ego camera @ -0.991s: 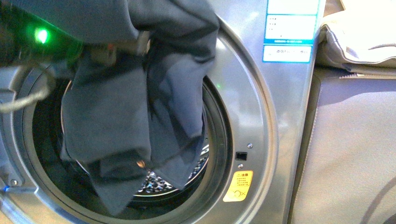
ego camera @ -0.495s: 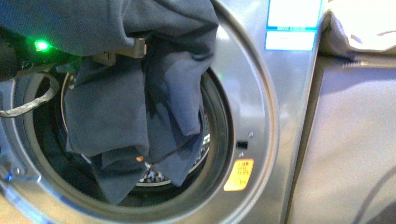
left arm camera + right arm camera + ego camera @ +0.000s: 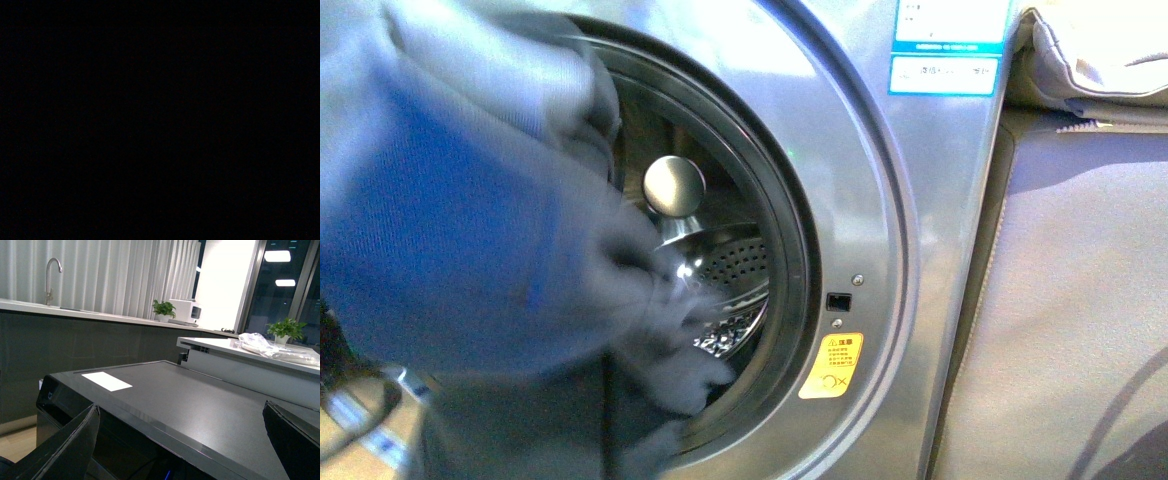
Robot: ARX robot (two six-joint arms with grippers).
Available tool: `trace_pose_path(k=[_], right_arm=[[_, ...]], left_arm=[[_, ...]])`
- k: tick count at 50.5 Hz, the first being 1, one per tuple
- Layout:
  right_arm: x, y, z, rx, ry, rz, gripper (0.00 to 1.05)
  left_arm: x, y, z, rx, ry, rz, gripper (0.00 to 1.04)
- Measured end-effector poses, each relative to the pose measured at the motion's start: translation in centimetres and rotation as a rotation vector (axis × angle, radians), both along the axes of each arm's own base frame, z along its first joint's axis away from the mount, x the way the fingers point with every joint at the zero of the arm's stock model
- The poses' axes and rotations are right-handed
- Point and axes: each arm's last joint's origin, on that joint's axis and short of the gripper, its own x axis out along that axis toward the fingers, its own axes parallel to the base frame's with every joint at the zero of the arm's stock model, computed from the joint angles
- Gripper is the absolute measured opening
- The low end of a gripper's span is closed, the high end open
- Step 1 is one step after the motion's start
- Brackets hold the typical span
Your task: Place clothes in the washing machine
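Note:
The clothes, a dark navy-blue garment, show as a motion-blurred mass over the left half of the front view. They hang in front of the washing machine's open porthole and cover its left side. The perforated steel drum shows past the fabric's right edge. My left gripper is shut on the clothes but hidden behind the fabric, and the left wrist view is dark. My right gripper is open and empty, held above a flat dark appliance top, away from the porthole.
Blue-white labels and an orange warning sticker are on the washer's front. A grey-beige cabinet stands to its right with thick beige padded fabric on top. The right wrist view shows a counter with a tap and plants.
The clothes have swung left and down, now blurred, uncovering the right part of the drum and its round hub. The green light and the left gripper's fingers no longer show.

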Motion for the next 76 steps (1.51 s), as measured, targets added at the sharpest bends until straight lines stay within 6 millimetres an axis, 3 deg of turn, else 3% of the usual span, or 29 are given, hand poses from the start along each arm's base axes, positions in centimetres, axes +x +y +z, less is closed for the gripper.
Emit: trace_pose_path(k=[10, 29, 49, 69, 76], right_arm=[[0.0, 0.0, 0.0, 0.0, 0.0, 0.0, 0.97], [0.0, 0.0, 0.0, 0.0, 0.0, 0.0, 0.97], [0.0, 0.0, 0.0, 0.0, 0.0, 0.0, 0.97], [0.0, 0.0, 0.0, 0.004, -0.002, -0.01, 0.97], [-0.4, -0.8, -1.3, 0.168, -0.005, -0.261, 0.97]], left_arm=[[2.3, 0.7, -1.2, 0.008, 0.045, 0.048, 0.14], [9.6, 0.6, -2.8, 0.02, 0.112, 0.113, 0.14], [16.0, 0.3, -4.7, 0.004, 0.166, 0.137, 0.14], [19.5, 1.0, -6.3, -0.014, 0.215, 0.164, 0.14], [20.6, 0.9, -6.5, -0.006, 0.22, 0.15, 0.14]])
